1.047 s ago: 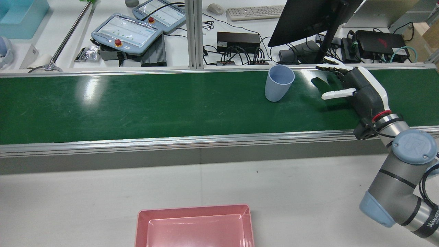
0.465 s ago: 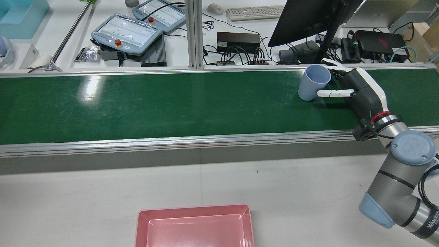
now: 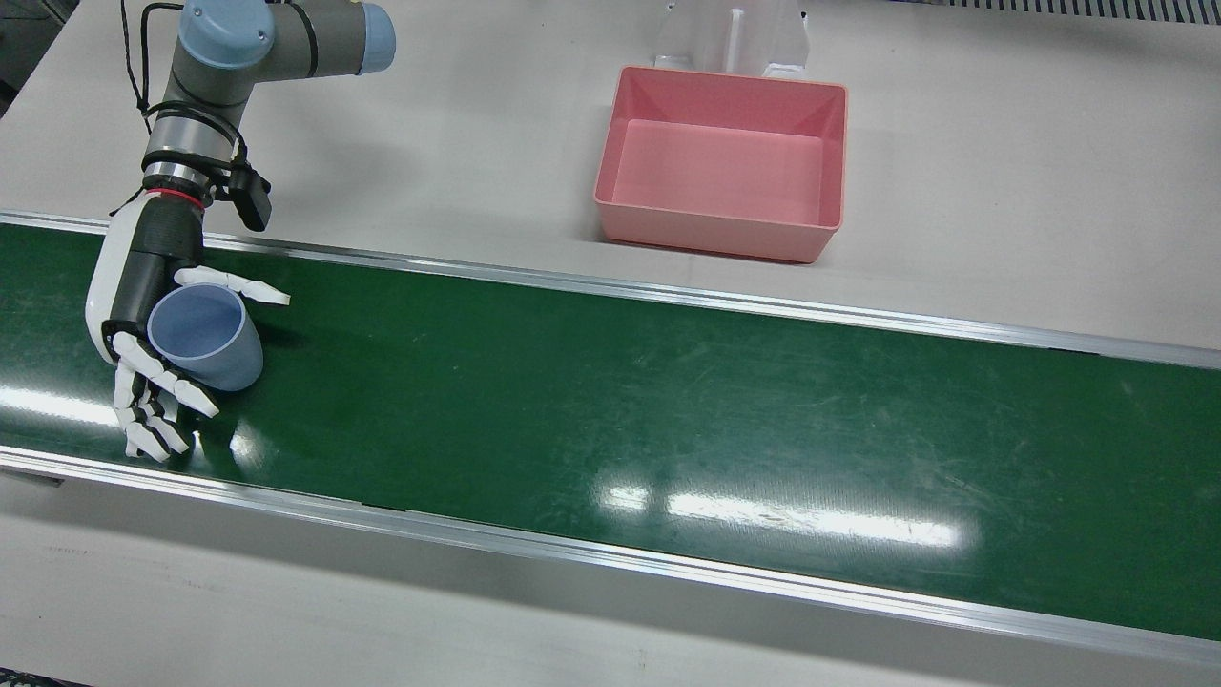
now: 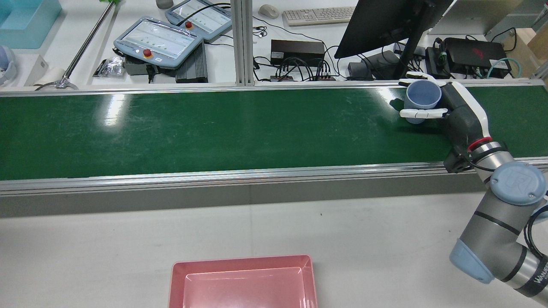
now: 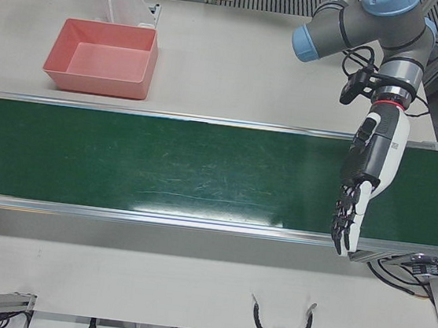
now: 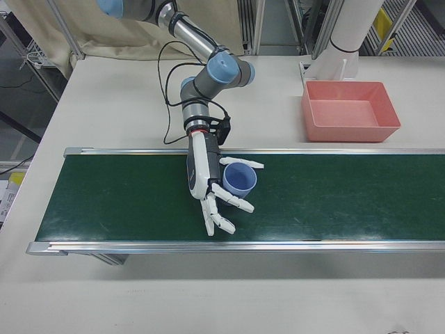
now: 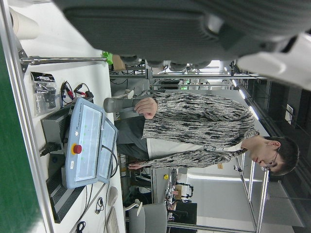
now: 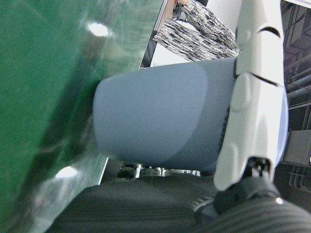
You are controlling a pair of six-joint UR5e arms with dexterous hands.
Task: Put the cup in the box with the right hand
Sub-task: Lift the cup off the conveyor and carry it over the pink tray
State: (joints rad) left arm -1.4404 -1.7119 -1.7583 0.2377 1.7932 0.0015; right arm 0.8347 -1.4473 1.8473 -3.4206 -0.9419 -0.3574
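Note:
A light blue cup (image 3: 205, 334) stands upright on the green conveyor belt (image 3: 668, 401). It rests against the palm of my right hand (image 3: 143, 286), between the thumb and the outstretched fingers. The fingers are spread and not closed round it. The cup also shows in the rear view (image 4: 421, 96), the right-front view (image 6: 238, 179) and the right hand view (image 8: 160, 121). The pink box (image 3: 715, 234) stands empty on the white table beyond the belt. My left hand (image 5: 359, 180) hangs open over the belt, holding nothing.
Metal rails edge both sides of the belt (image 4: 214, 128). Teach pendants (image 4: 158, 40), cables, a keyboard and a monitor (image 4: 385, 21) lie on the desk past the belt. A white stand (image 3: 734, 33) is behind the box.
The cup has travelled along the belt to the right in the rear view and into my right hand. The thumb now crosses in front of the cup.

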